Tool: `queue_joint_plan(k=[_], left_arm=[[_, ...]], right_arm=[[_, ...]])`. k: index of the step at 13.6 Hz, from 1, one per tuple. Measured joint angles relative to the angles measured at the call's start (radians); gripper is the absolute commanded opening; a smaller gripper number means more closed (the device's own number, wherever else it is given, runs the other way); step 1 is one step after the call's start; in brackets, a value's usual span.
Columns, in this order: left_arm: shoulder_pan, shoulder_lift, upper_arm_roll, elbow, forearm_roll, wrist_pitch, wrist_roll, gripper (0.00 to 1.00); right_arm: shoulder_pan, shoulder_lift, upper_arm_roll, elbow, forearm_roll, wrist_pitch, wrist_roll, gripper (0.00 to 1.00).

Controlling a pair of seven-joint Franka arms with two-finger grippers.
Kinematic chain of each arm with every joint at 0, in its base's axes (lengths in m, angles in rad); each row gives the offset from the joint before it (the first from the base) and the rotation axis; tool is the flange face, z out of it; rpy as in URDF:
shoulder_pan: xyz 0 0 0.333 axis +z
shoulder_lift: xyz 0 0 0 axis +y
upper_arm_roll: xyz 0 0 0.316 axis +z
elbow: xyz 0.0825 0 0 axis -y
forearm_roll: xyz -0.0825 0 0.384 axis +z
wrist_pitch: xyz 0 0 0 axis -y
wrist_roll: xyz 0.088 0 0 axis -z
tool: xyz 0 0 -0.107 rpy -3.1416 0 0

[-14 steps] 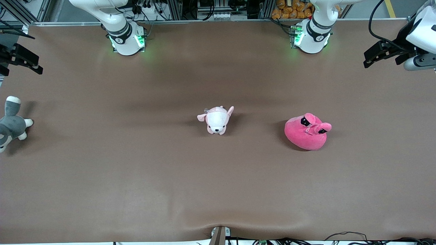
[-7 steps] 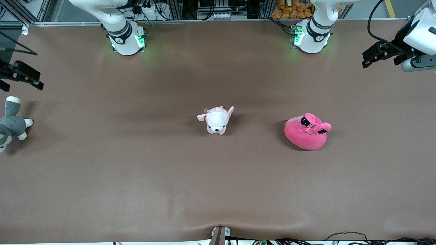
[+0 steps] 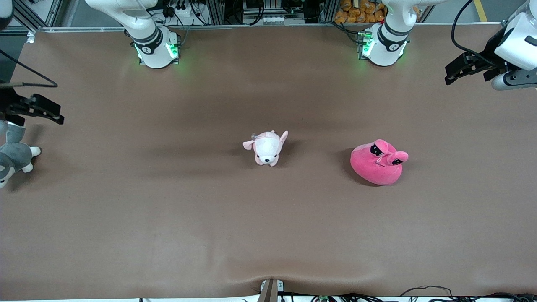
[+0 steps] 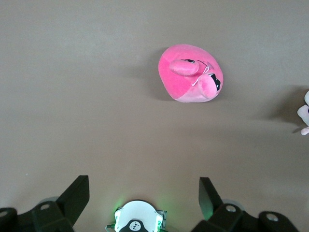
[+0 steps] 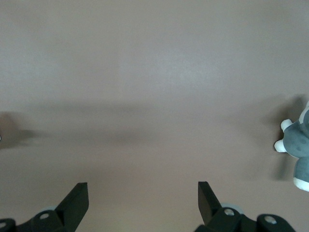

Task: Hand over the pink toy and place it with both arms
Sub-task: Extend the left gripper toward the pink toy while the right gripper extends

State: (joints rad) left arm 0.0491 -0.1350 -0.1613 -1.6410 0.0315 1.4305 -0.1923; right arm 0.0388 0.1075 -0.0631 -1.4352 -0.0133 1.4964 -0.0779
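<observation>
The pink toy (image 3: 379,163), a hot-pink plush blob with two stalked black eyes, lies on the brown table toward the left arm's end. It also shows in the left wrist view (image 4: 188,75). My left gripper (image 3: 452,72) is open and empty, up in the air over the table's edge at the left arm's end, well apart from the toy. In its wrist view the left gripper (image 4: 142,192) has wide-apart jaws. My right gripper (image 3: 52,111) is open and empty over the right arm's end of the table, with spread jaws in its wrist view (image 5: 142,193).
A small pale pink-and-white plush (image 3: 267,147) lies mid-table, beside the pink toy. A grey-and-white plush (image 3: 14,155) lies at the right arm's end, just under the right gripper, and shows in the right wrist view (image 5: 298,140). The arm bases (image 3: 384,44) (image 3: 155,48) stand along the table's back edge.
The right gripper has moved over the right arm's end of the table to by the grey plush's tail. The left gripper has shifted only slightly. The toys have not moved.
</observation>
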Motion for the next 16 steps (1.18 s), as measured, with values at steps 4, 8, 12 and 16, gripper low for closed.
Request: queue_joint_plan(k=[4, 8, 12, 16], left_arm=[[0.000, 0.000, 0.000, -0.015, 0.000, 0.018, 0.000, 1.00], [0.000, 0.000, 0.000, -0.026, 0.000, 0.029, 0.000, 1.00], [0.002, 0.003, 0.001, -0.033, 0.000, 0.052, 0.000, 1.00], [0.003, 0.046, 0.003, -0.039, 0.000, 0.089, -0.001, 1.00]], right_arm=[[0.000, 0.004, 0.001, 0.007, 0.000, 0.000, 0.000, 1.00], [0.000, 0.002, 0.001, 0.014, 0.000, -0.001, 0.000, 1.00], [0.000, 0.003, 0.001, 0.014, 0.000, -0.004, 0.000, 1.00], [0.000, 0.010, 0.001, 0.009, 0.000, -0.006, -0.001, 1.00]])
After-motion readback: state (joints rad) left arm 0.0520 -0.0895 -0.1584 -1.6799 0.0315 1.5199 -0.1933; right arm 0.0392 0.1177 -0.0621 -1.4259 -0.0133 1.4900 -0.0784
